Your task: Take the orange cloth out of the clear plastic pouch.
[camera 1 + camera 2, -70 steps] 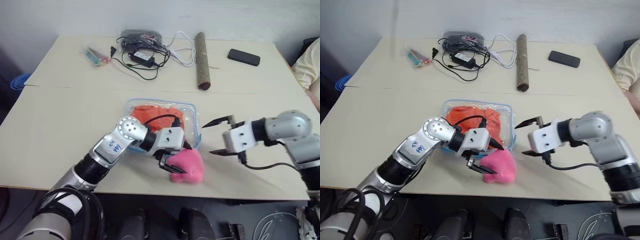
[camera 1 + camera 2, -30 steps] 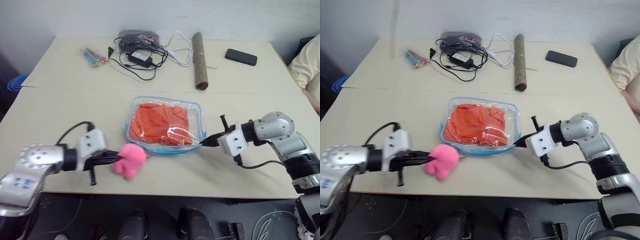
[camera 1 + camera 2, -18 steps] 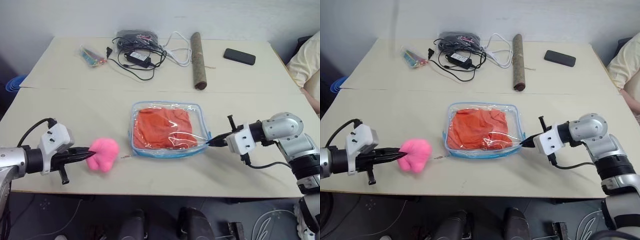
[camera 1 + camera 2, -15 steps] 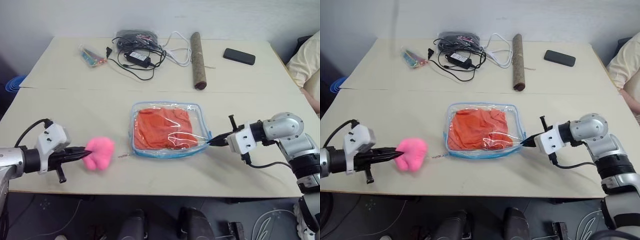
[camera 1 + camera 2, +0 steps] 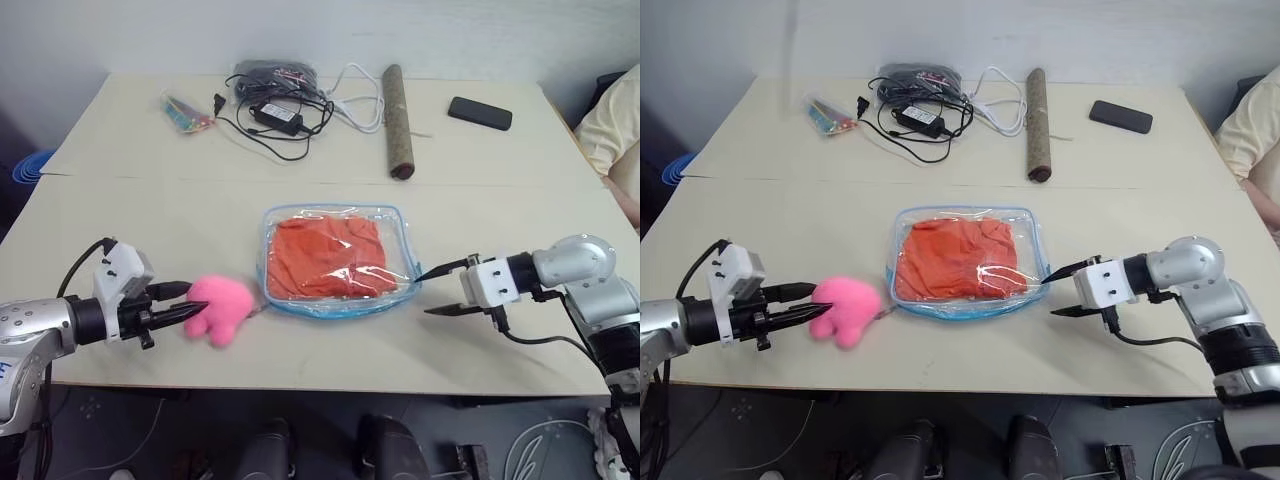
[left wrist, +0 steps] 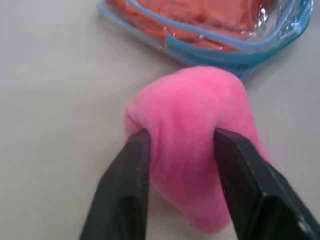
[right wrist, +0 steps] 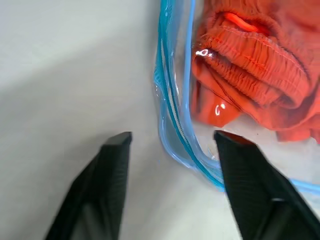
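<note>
Both of my jaws stand parted. My right gripper (image 5: 440,288) hovers at the right-hand edge of the clear plastic pouch (image 5: 337,213), its two black fingers (image 7: 109,185) spread with nothing between them; in the right wrist view the pouch's blue-trimmed corner lies in the gap ahead of the fingertips, and one fingertip reaches the pouch's edge. My left gripper (image 5: 178,302) is low over the near left part of the table (image 5: 120,220), pointing toward the pouch. Its fingers are open around the pink plush toy (image 5: 220,308): in the left wrist view one finger lies along each side of the plush, close against it, but I cannot tell whether they press it or only flank it. The toy sits on the table just beside the pouch's near left corner, and I cannot tell whether the two touch.

The orange cloth (image 5: 325,253) lies folded and wrinkled inside the pouch, filling most of it, its elastic hem bunched toward the side nearest my right gripper. The pouch lies flat in the middle of the table, between my two grippers.

Along the far edge of the table lie a tangle of black and white cables with a power adapter (image 5: 285,100), a small packet of colourful items (image 5: 186,108), a brown stick (image 5: 398,120) and a black phone (image 5: 480,112). At the right edge, part of a person (image 5: 618,125) in a pale top shows.
</note>
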Tool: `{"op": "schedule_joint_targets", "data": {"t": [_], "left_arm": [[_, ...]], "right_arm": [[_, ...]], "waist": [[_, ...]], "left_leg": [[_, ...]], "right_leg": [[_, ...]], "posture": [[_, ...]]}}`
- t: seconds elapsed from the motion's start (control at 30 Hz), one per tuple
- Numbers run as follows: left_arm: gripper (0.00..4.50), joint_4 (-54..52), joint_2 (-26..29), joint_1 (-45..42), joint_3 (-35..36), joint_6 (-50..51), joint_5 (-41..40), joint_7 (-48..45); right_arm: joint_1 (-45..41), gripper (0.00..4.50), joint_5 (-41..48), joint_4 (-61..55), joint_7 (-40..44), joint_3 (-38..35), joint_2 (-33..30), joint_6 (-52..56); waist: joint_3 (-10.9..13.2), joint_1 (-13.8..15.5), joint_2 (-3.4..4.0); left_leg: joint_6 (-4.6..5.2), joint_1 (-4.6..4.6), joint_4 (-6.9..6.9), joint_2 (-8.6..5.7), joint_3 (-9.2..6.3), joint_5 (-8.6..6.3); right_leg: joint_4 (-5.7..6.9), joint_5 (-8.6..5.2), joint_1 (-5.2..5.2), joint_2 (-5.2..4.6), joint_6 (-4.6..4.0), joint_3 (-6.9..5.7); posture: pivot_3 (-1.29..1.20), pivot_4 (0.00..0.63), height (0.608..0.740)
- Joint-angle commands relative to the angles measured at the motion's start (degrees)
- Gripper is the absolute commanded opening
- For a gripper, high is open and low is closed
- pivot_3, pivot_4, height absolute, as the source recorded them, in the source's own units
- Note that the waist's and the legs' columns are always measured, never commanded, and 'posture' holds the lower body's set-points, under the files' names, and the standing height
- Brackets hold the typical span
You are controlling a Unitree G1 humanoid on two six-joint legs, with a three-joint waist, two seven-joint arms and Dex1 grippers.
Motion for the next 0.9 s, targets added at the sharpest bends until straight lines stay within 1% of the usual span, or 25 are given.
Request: {"op": "schedule_joint_targets", "data": {"t": [0.03,0.07,0.1,0.17,0.2,0.27,0.3,0.33,0.37,0.4,0.47,0.57,0.67,0.9], "left_arm": [[3.24,-1.9,2.5,1.2,7.1,2.9,-4.7,-1.9],[3.58,-1.2,4.2,1.0,9.4,4.5,-6.4,-3.4],[3.9,-0.6,6.2,0.0,11.6,6.2,-8.7,-5.1],[4.48,-0.8,9.5,-3.7,12.8,8.7,-12.4,-6.3],[4.48,-1.7,10.9,-6.2,11.8,9.1,-13.9,-6.3],[4.48,-5.0,12.6,-11.1,7.0,7.8,-14.0,-5.2],[4.48,-7.3,13.0,-13.8,2.1,6.0,-11.8,-4.2],[4.48,-9.3,13.3,-16.2,-3.4,3.7,-8.6,-3.4],[4.48,-10.9,13.2,-19.0,-11.2,-0.3,-2.2,-2.8],[4.48,-11.1,12.2,-22.3,-18.3,-3.1,3.2,-1.9],[4.48,-9.8,9.1,-26.5,-27.9,-8.1,11.0,-0.8],[4.48,-5.5,4.1,-30.3,-37.5,-15.7,19.2,-1.4],[4.48,-0.9,-0.3,-32.3,-41.7,-20.0,23.4,-1.2],[4.48,3.6,-5.7,-33.4,-45.3,-24.3,28.2,-2.4]], "right_arm": [[3.2,4.12,6.6,-8.4,-0.8,-5.8,-3.6,11.3],[4.5,4.48,8.6,-10.9,-1.5,-7.5,-4.4,15.4],[5.9,4.5,10.7,-13.1,-2.5,-9.2,-5.0,19.6],[8.1,4.5,14.0,-17.1,-4.9,-12.1,-5.5,27.1],[9.2,4.5,15.3,-18.9,-6.0,-13.2,-5.8,30.5],[12.1,4.5,17.4,-22.6,-7.4,-15.0,-6.4,36.2],[14.0,4.5,18.7,-24.7,-7.8,-15.9,-6.7,38.9],[15.7,4.5,19.8,-26.8,-8.4,-16.8,-6.6,41.4],[17.4,4.5,22.1,-29.0,-9.8,-17.9,-6.3,45.1],[18.6,4.5,24.8,-31.0,-11.1,-19.0,-6.1,49.0],[19.9,4.5,29.1,-34.3,-13.7,-20.8,-5.2,54.4],[21.5,4.5,33.0,-39.0,-18.2,-22.9,-3.3,58.9],[23.7,4.5,33.2,-42.0,-21.1,-24.3,-1.9,59.8],[26.1,4.5,33.8,-45.3,-25.2,-26.2,-0.1,61.0]], "waist": [[0.0,0.0,0.0],[0.0,0.0,-0.01],[0.0,0.0,-0.01],[0.0,0.1,-0.01],[0.0,0.3,0.0],[0.0,0.8,0.01],[0.0,1.3,0.01],[0.0,1.4,0.01],[0.0,1.8,0.06],[0.0,1.9,0.06],[0.0,1.9,0.06],[0.0,1.4,0.05],[0.0,1.5,0.04],[0.0,1.6,0.02]], "left_leg": [[-0.01,0.01,0.0,0.0,0.0,-0.01],[-0.01,-0.02,0.0,0.01,-0.01,-0.01],[-0.01,0.01,0.0,0.02,-0.01,-0.01],[-0.02,0.0,0.0,0.03,-0.03,-0.01],[-0.02,0.0,0.01,0.03,-0.03,-0.01],[-0.02,0.03,0.02,-0.01,-0.04,-0.02],[-0.01,0.04,0.01,-0.04,-0.03,-0.03],[-0.02,0.03,0.0,-0.05,-0.04,-0.05],[-0.02,0.03,-0.01,-0.06,-0.02,-0.05],[-0.01,0.03,-0.01,-0.14,-0.05,-0.06],[-0.01,0.02,0.0,-0.14,0.04,-0.05],[-0.01,0.01,0.0,-0.35,0.11,-0.05],[-0.07,0.0,-0.01,-0.15,0.19,-0.08],[-0.07,-0.01,0.03,-0.02,0.2,-0.09]], "right_leg": [[-0.01,0.0,0.01,0.0,0.0,0.0],[-0.02,0.0,-0.01,0.0,0.0,-0.02],[-0.02,0.0,0.01,0.01,0.0,-0.02],[-0.01,0.0,0.0,0.02,-0.01,-0.03],[-0.01,-0.01,0.01,0.02,-0.02,-0.03],[-0.02,-0.01,0.05,-0.02,-0.02,-0.02],[-0.02,-0.01,0.06,-0.05,-0.01,0.0],[-0.03,-0.01,0.06,-0.05,-0.01,0.0],[-0.05,0.0,0.06,-0.05,-0.01,0.01],[-0.03,0.0,0.08,-0.05,-0.01,-0.02],[0.0,0.0,0.05,-0.03,0.0,0.05],[0.0,0.01,0.02,0.1,-0.01,0.08],[-0.04,0.0,-0.06,0.31,-0.03,0.18],[-0.07,0.01,-0.05,0.36,-0.04,0.21]], "posture": [[0.0,0.15,0.74],[0.0,0.15,0.74],[0.0,0.15,0.74],[0.0,0.15,0.74],[0.0,0.15,0.74],[0.0,0.15,0.74],[0.0,0.15,0.74],[0.0,0.15,0.74],[0.0,0.15,0.74],[0.0,0.15,0.74],[0.0,0.15,0.74],[0.0,0.15,0.74],[0.0,0.15,0.74],[0.0,0.15,0.74]]}}
